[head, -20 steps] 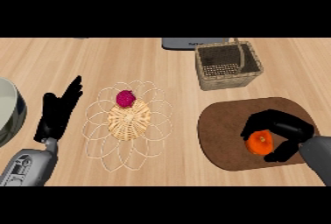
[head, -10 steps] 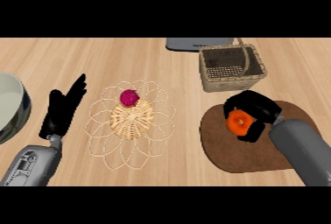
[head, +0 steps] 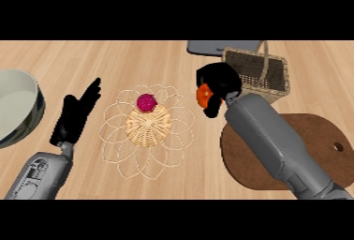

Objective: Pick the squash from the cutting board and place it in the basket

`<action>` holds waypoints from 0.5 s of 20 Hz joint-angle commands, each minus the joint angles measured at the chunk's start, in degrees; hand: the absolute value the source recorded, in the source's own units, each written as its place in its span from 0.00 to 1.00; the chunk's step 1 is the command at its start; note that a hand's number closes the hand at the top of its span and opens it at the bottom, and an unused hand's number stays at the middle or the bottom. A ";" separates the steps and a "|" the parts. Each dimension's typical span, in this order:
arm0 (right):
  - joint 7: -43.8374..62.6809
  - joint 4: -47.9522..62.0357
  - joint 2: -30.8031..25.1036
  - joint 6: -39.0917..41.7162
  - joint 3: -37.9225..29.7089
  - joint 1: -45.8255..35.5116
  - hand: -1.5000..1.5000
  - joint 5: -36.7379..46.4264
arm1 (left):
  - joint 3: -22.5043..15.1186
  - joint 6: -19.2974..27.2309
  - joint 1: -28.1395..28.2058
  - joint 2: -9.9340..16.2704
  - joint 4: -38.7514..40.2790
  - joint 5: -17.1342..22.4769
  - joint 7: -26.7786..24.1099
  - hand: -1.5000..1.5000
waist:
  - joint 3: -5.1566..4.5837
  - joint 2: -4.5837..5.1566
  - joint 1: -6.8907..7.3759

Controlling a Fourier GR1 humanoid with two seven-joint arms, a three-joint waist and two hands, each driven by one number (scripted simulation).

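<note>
My right hand is curled round an orange squash and holds it above the counter, left of the square wicker basket and past the far left edge of the round brown cutting board. Only a small part of the squash shows between the fingers. My left hand rests open at the left, fingers straight and pointing away, beside the wire trivet.
A flat wire-and-wicker trivet lies in the middle with a small magenta fruit on it. A large pale bowl sits at the left edge. A dark grey object lies behind the basket.
My right hand has lifted the squash off the cutting board and carried it up and to the left, close to the basket. The view has shifted. The left hand stays as it was.
</note>
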 commanded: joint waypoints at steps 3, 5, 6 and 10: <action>23.67 -1.33 9.14 -4.14 -2.86 -11.21 1.00 -7.06 | -0.80 -0.17 -1.83 -1.08 0.32 -0.47 0.21 0.50 | 0.50 0.66 1.14; 28.37 -2.50 9.25 -8.22 -2.47 -13.96 1.00 -10.38 | -1.07 0.47 -2.70 -2.10 0.20 -0.52 1.38 0.50 | 0.53 0.75 1.65; 30.37 -4.15 9.29 -9.67 -1.94 -16.19 1.00 -11.86 | -1.90 0.34 -0.81 -2.29 1.43 -1.36 -0.34 0.50 | 0.49 0.72 1.51; 35.42 -6.79 9.38 -18.27 -6.30 -24.46 1.00 -16.30 | -0.71 -0.26 -1.13 -1.32 0.89 -0.55 0.49 0.50 | 0.50 0.55 1.10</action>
